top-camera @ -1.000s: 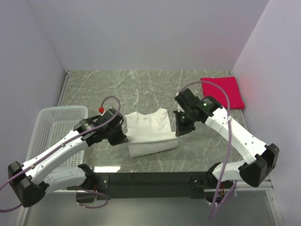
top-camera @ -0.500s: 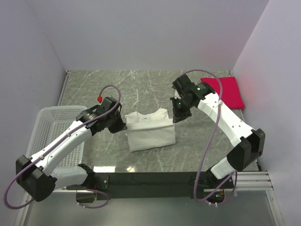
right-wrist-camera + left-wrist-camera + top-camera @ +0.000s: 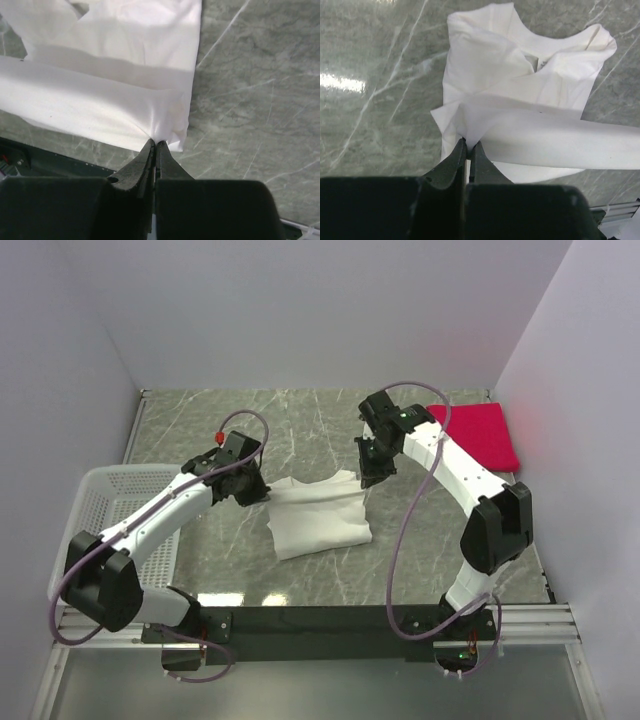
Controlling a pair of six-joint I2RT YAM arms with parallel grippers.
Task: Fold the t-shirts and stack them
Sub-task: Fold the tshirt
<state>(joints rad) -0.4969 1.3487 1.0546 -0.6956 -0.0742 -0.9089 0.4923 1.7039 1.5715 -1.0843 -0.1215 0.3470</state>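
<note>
A white t-shirt [image 3: 318, 520] lies partly folded in the middle of the marble table, its near edge lifted and carried toward the back. My left gripper [image 3: 258, 492] is shut on the shirt's left corner [image 3: 465, 131]. On the opposite side, my right gripper [image 3: 366, 478] is shut on the right corner [image 3: 165, 131]. The cloth stretches as a taut band between both grippers, above the collar end [image 3: 535, 55] that rests on the table. A red t-shirt [image 3: 478, 434], folded square, sits at the back right corner, apart from both grippers.
A white mesh basket [image 3: 105, 510] stands at the table's left edge, under the left arm. White walls close the table at the back and both sides. Bare marble [image 3: 300, 420] lies behind the white shirt. The black mounting rail [image 3: 320, 622] runs along the near edge.
Both grippers have moved away from me toward the back of the table, drawing the shirt's near edge up and over the rest of the cloth. The red shirt has not moved.
</note>
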